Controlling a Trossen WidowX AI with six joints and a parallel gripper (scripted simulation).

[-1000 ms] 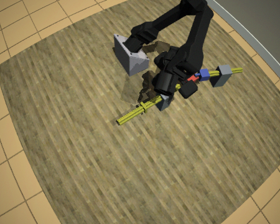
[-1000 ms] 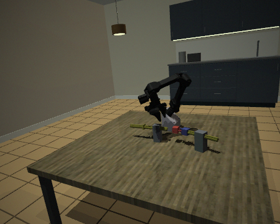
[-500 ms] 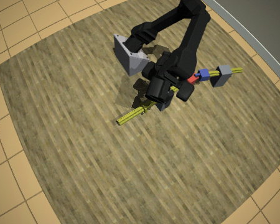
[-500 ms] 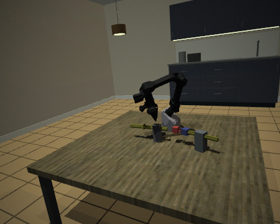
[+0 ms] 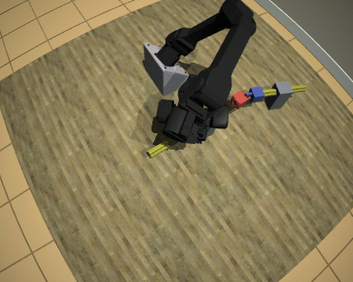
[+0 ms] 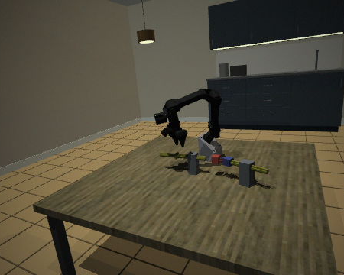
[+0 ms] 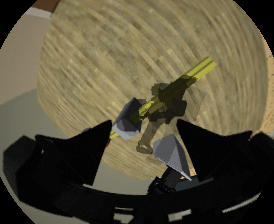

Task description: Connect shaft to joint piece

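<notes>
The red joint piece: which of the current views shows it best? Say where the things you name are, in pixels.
The top view: there the red joint piece (image 5: 240, 100) shows large, with its open face visible. The exterior view shows it small, side-on. The wrist view leaves only a sliver past the gripper's (image 7: 144, 122) finger.

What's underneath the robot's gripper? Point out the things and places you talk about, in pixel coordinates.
Below the open gripper (image 5: 194, 127) (image 6: 180, 145) (image 7: 144, 123) is a yellow shaft (image 5: 158, 150) (image 6: 168, 155) (image 7: 200, 71) running through a grey block (image 6: 193, 164) (image 7: 130, 120). From the top, the arm covers that block and much of the shaft.

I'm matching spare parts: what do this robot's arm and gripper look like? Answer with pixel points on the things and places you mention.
The arm is matte black, with chunky, angular links and rounded joint housings. The gripper (image 6: 180, 145) (image 7: 144, 123) is black too, its two fingers tapering like wedges. I can't make out any markings.
</notes>
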